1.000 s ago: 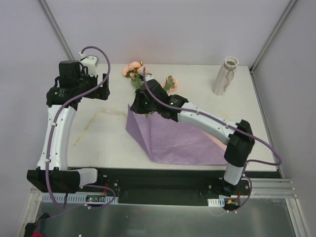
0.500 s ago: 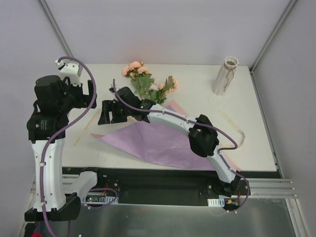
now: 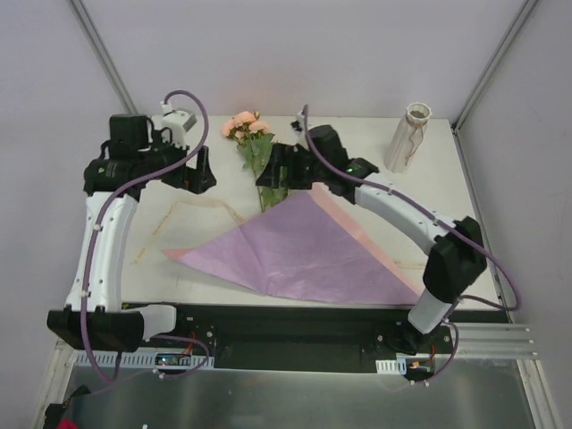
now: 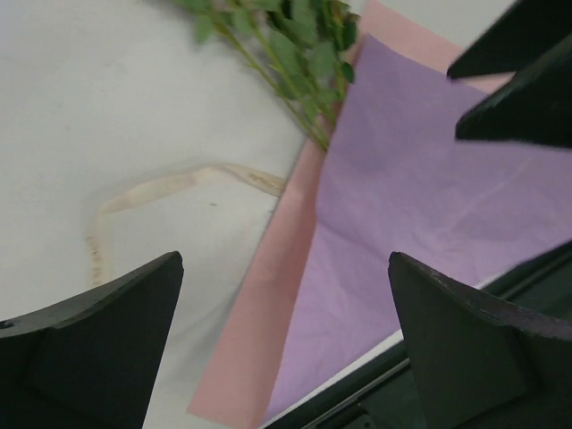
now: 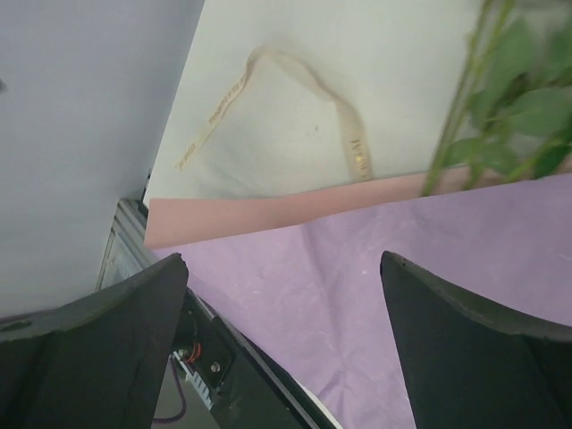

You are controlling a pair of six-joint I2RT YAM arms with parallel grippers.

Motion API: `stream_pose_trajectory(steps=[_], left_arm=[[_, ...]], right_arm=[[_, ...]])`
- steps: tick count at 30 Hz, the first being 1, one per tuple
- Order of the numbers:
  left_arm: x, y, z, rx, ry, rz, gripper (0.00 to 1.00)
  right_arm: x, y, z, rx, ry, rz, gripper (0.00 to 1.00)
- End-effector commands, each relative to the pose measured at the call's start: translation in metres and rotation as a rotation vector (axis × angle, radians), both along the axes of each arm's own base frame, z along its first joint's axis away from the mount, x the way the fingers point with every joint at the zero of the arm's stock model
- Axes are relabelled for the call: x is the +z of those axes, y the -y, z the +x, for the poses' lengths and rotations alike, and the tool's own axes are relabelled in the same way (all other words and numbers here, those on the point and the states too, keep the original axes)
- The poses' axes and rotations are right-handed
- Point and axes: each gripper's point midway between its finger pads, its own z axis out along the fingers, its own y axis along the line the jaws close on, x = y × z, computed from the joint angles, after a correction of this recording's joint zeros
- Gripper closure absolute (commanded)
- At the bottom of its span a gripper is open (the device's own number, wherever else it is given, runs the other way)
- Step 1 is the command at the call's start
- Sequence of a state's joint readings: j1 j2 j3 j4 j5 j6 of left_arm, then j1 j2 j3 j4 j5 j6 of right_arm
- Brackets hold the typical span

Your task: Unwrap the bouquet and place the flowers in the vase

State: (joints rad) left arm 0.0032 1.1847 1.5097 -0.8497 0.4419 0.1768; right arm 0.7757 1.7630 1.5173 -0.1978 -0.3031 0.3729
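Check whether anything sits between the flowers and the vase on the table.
Only the robot's own right arm: its right gripper and wrist hang over the table beside the flowers, on the line toward the vase. No loose object shows on that stretch. The paper sheet lies nearer the arms, off that path.

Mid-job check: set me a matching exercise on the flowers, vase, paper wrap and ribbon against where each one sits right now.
Things:
1. flowers
2. vase
3. paper wrap
4. ribbon

Places:
A. standing upright at the far right corner
B. spread flat across the near middle
C. lying loose to the left of the lilac sheet
D. lying at the far middle, stems pointing toward the sheet

Pairs: 1-D, 2-A, 3-B, 4-C
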Motion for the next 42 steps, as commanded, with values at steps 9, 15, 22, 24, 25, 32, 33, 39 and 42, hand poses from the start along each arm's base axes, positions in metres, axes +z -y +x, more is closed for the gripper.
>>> stream_pose_trajectory(steps=[9, 15, 22, 24, 25, 32, 33, 39, 42], left_arm=[[-0.139, 0.103, 0.019, -0.502, -0.451, -0.113, 0.01], [-0.175, 0.109, 0.017, -0.543, -0.559, -0.130, 0.09], [-0.219, 0.109, 0.001, -0.554, -0.671, -0.024, 0.21], [-0.230, 0.109, -0.007, -0.567, -0.694, 0.015, 0.22], [-0.231, 0.110, -0.009, -0.571, -0.700, 0.017, 0.22], [-0.235, 0.110, -0.015, -0.588, -0.677, 0.062, 0.67], [-0.233, 0.109, -0.014, -0.586, -0.667, 0.071, 0.74], [-0.203, 0.115, -0.012, -0.594, -0.559, 0.081, 1.00], [-0.187, 0.120, -0.020, -0.613, -0.510, 0.074, 1.00]], right_arm=[[0.030, 0.143, 0.006, -0.201, 0.173, -0.161, 0.14], [0.026, 0.172, -0.004, -0.252, 0.162, -0.127, 0.19], [0.045, 0.193, -0.003, -0.283, 0.176, -0.062, 0.22], [0.048, 0.201, 0.001, -0.303, 0.176, -0.052, 0.23], [0.049, 0.203, 0.000, -0.306, 0.175, -0.048, 0.23], [0.046, 0.222, 0.007, -0.349, 0.167, -0.046, 0.23], [0.045, 0.223, 0.007, -0.349, 0.168, -0.048, 0.24], [0.041, 0.227, 0.011, -0.359, 0.161, -0.061, 0.24], [0.044, 0.231, 0.014, -0.367, 0.168, -0.071, 0.24]])
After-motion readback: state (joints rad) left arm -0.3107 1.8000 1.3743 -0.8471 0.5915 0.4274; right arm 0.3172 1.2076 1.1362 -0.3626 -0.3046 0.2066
